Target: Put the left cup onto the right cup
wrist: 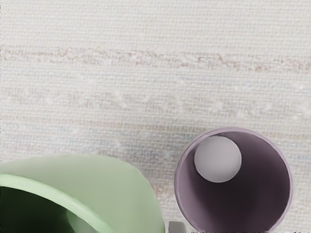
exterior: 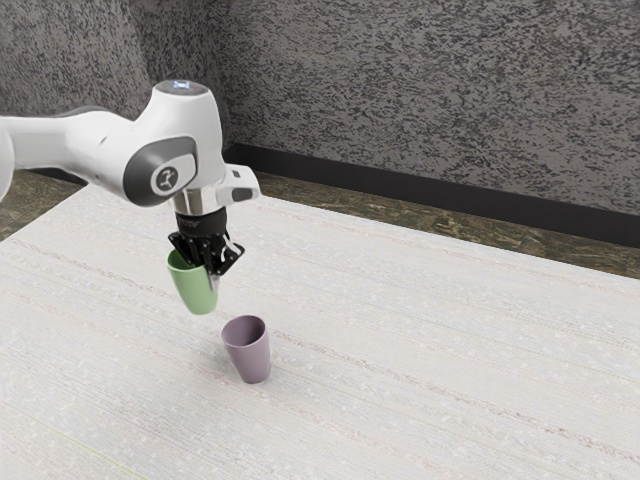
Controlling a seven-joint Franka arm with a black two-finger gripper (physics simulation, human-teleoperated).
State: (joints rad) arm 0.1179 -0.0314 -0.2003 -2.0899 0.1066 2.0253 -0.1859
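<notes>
Two cups: clamped w/ gripper [exterior: 208, 268] on green cup [exterior: 192, 288], aloft beside purple cup [exterior: 247, 350]. Centre over its mouth, lower slowly.

Left cup [exterior: 194, 285] hangs tilted in the gripper [exterior: 208, 262], raised clear of the table [exterior: 450, 330]. Right cup [exterior: 247, 348] stands upright on the table, just below and toward the exterior view's right, apart from it. Wall [exterior: 420, 90] behind the table.
</notes>
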